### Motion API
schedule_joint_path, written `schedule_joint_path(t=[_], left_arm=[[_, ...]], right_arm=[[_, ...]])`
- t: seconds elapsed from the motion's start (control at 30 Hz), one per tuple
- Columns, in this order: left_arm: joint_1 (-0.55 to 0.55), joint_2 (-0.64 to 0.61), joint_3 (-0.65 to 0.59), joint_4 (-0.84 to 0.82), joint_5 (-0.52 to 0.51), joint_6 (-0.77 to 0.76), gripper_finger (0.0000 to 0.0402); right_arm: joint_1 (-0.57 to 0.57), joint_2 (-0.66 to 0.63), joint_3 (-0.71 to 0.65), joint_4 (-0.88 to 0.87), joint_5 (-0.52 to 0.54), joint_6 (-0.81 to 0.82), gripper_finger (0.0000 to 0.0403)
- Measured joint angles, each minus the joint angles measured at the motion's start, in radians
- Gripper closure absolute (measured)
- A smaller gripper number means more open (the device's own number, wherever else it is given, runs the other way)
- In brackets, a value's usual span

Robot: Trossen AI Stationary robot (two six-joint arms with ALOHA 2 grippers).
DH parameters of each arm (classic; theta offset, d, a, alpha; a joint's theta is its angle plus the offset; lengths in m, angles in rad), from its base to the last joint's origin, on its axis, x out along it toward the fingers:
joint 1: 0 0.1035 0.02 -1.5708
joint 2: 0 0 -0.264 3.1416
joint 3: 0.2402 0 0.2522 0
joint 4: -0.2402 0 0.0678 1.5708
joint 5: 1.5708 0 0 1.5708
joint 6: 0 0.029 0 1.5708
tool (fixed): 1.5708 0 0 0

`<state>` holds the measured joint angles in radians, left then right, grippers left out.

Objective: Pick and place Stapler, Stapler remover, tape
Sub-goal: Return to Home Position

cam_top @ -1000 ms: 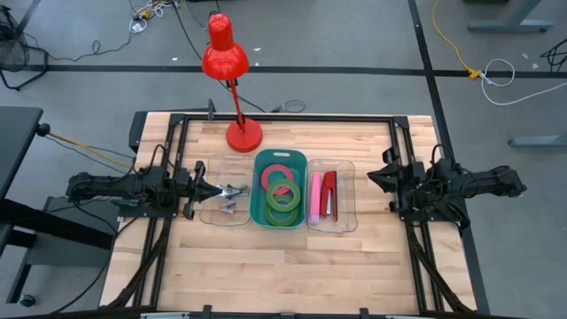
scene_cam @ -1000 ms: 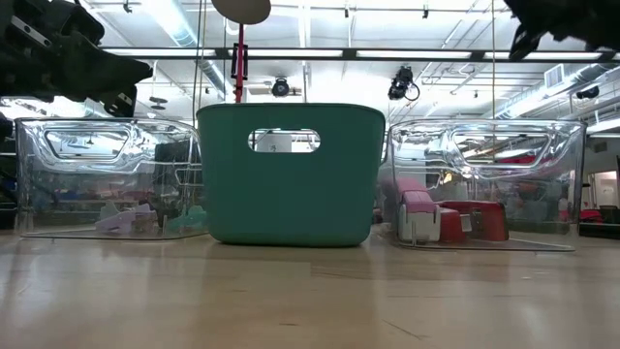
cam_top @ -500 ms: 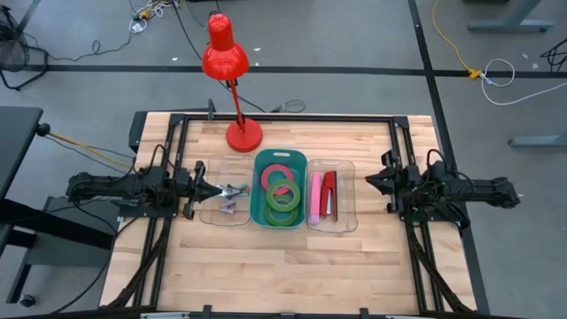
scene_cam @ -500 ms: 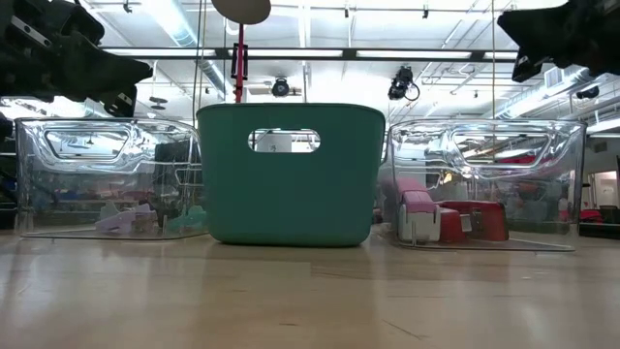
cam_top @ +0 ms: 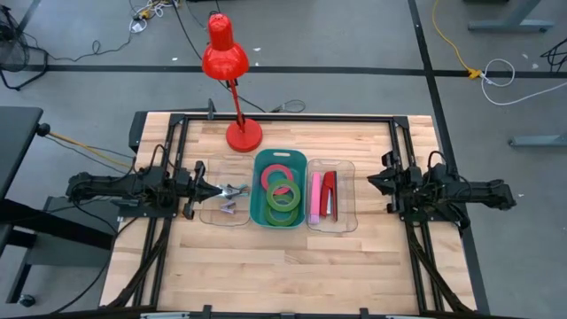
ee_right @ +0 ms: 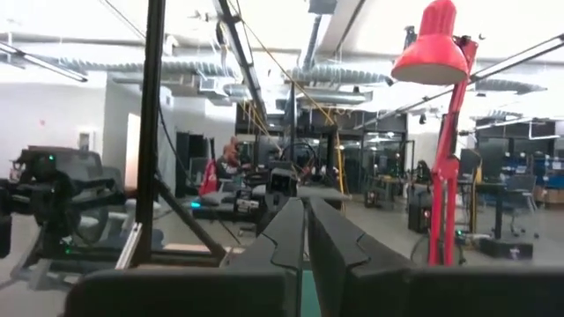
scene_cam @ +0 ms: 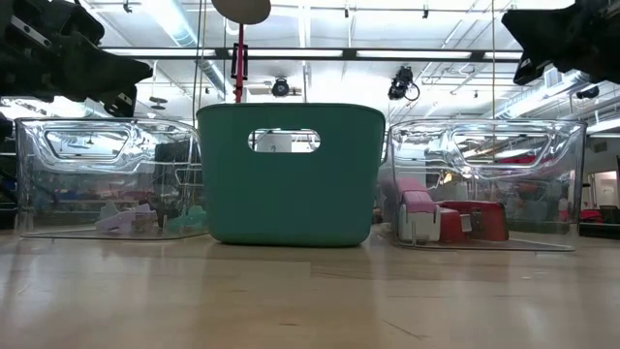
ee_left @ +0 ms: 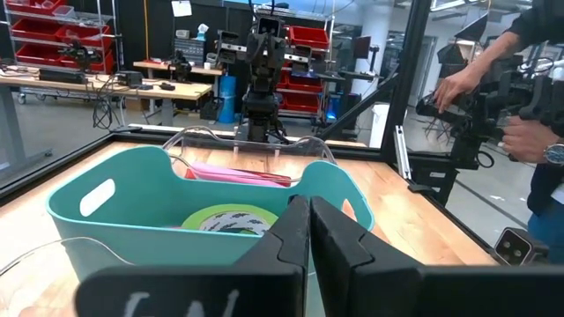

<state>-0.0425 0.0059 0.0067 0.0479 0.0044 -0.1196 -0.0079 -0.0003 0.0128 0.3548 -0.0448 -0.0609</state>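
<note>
Grey floor strewn with cables surrounds the wooden table (cam_top: 283, 266), where three bins stand side by side in a row at the middle. At the left is the left transparent bin (cam_top: 213, 220), holding small pale stapler removers (cam_top: 229, 206) on its floor. Next to it, the teal bin (cam_top: 257, 190) holds the tape rolls (cam_top: 283, 199), two green ones nearer and a red one farther. At the right, the right transparent bin (cam_top: 350, 195) holds a pink stapler (cam_top: 315, 197) and a red stapler (cam_top: 329, 195) lying beside each other, lengthwise from near to far. A red desk lamp (cam_top: 232, 71) stands on the far edge of the table, just beyond the teal bin. The left pincer (cam_top: 213, 189) hangs above the left rim of the left transparent bin, pointing right toward the teal bin; its fingers are pressed together with nothing between them. The right pincer (cam_top: 372, 183) is held to the right of the right transparent bin, apart from it and above the table, pointing left; its fingers are likewise closed against each other and carry nothing. Beyond the table's right side, the left wrist view shows a person (ee_left: 529, 88) with hands on some equipment.
</note>
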Motion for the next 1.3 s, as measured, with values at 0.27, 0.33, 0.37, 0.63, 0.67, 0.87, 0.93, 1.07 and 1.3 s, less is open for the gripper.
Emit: schedule_joint_path(t=[0.27,0.33,0.37,0.63,0.67,0.87,0.93,1.07,1.3], left_arm=[[0.0,0.0,0.0,0.0,0.0,0.0,0.0383],[0.0,0.0,0.0,0.0,0.0,0.0,0.0383],[0.0,0.0,0.0,0.0,0.0,0.0,0.0383],[0.0,0.0,0.0,0.0,0.0,0.0,0.0383],[0.0,0.0,0.0,0.0,0.0,0.0,0.0383],[0.0,0.0,0.0,0.0,0.0,0.0,0.0383],[0.0,0.0,0.0,0.0,0.0,0.0,0.0383],[0.0,0.0,0.0,0.0,0.0,0.0,0.0383],[0.0,0.0,0.0,0.0,0.0,0.0,0.0383]], right_arm=[[-0.018,0.0,0.002,-0.041,-0.025,-0.004,0.0382],[-0.022,0.0,0.002,-0.078,-0.027,-0.003,0.0382],[-0.022,0.0,0.002,-0.096,-0.028,0.0,0.0382],[-0.022,0.0,0.002,-0.24,-0.027,0.021,0.0382],[-0.022,0.0,0.002,-0.253,-0.027,0.024,0.0382],[-0.022,0.0,0.003,-0.338,-0.025,0.026,0.0382],[-0.022,0.0,0.003,-0.34,-0.015,0.026,0.0382],[-0.021,0.0,0.003,-0.345,0.019,0.023,0.0382],[-0.021,0.0,0.003,-0.345,0.029,0.023,0.0382]])
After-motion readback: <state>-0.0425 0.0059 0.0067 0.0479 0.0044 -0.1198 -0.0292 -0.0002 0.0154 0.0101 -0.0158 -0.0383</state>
